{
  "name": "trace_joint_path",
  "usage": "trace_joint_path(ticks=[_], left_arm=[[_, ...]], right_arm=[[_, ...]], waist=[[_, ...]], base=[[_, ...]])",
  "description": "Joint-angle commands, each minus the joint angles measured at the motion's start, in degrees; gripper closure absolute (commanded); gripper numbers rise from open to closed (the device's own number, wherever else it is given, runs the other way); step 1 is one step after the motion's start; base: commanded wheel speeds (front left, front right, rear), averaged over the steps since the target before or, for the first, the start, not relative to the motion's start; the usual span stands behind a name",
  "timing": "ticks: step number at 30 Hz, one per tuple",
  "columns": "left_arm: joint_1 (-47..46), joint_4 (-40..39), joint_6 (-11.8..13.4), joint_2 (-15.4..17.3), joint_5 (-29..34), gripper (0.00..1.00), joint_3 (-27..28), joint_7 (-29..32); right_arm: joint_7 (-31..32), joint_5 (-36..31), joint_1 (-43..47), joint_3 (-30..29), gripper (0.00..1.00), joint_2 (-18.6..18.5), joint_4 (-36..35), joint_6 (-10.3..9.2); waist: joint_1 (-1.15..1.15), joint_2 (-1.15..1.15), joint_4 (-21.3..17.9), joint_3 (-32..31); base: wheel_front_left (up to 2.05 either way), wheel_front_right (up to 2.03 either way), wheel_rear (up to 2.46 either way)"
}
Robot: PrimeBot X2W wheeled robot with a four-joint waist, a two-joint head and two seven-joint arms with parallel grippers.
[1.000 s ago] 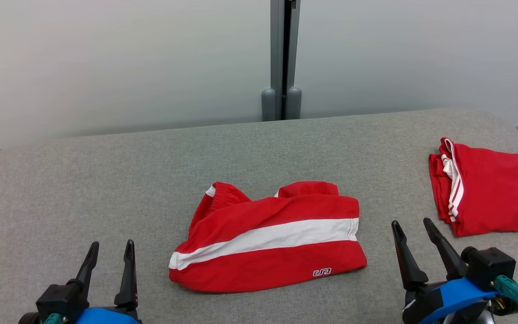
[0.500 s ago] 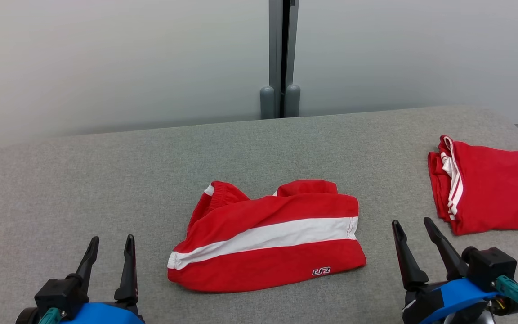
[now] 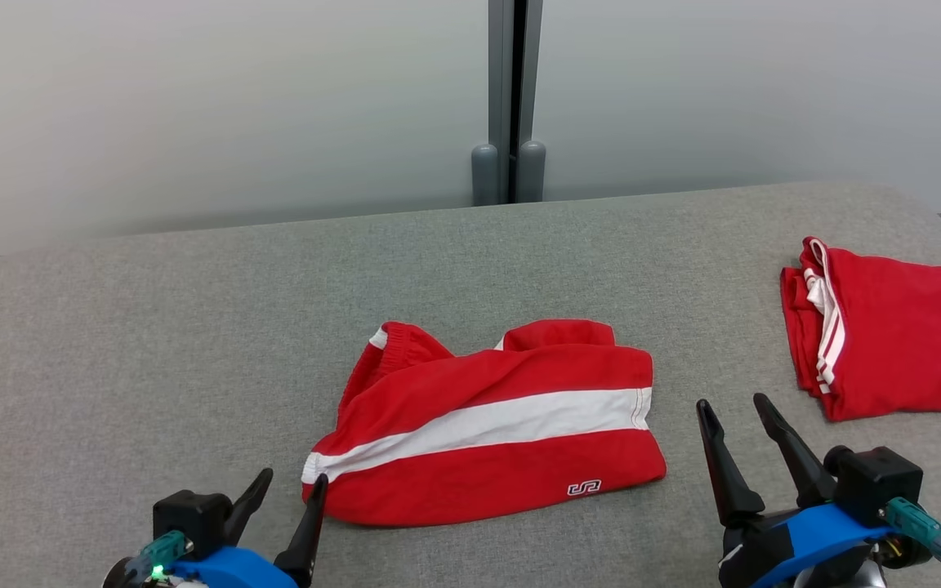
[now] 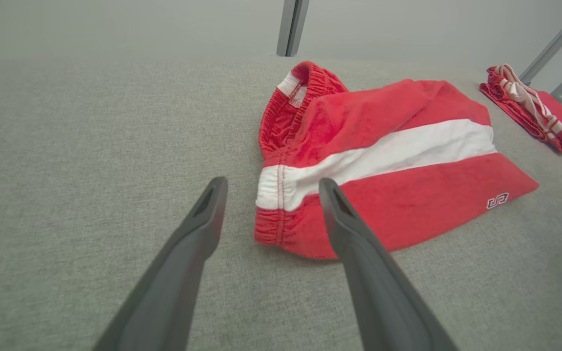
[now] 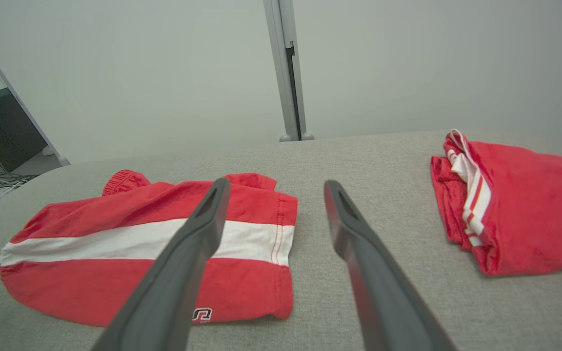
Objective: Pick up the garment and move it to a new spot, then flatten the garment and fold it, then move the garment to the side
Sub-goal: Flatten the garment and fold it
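The red garment [image 3: 491, 425] with the white stripe is lying rumpled on the grey table [image 3: 152, 327], just ahead and to the right of the left claw [image 3: 294, 475]. That claw's fingers are standing apart, one tip just beside the waistband corner. The right claw [image 3: 729, 400] is hovering with its fingers apart too, with the garment to its left and a folded red garment [image 3: 903, 343] ahead to its right.
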Motion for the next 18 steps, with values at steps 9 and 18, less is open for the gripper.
trace_joint_path(ticks=[9,18], left_arm=[[-5.5,7.8,-2.3,-1.2,-2.3,0.00,-1.4,3.2],[-9.2,13.4,-3.8,-1.9,-3.8,0.34,-2.3,2.7]], right_arm=[[-0.3,0.4,-1.4,1.4,0.00,0.0,0.7,0.03],[-0.7,0.4,-1.9,1.7,0.00,-0.1,0.7,0.03]], waist=[[0.00,0.00,-1.1,0.6],[0.00,0.00,-2.0,1.8]], base=[[0.00,0.00,0.00],[0.00,0.00,0.00]])
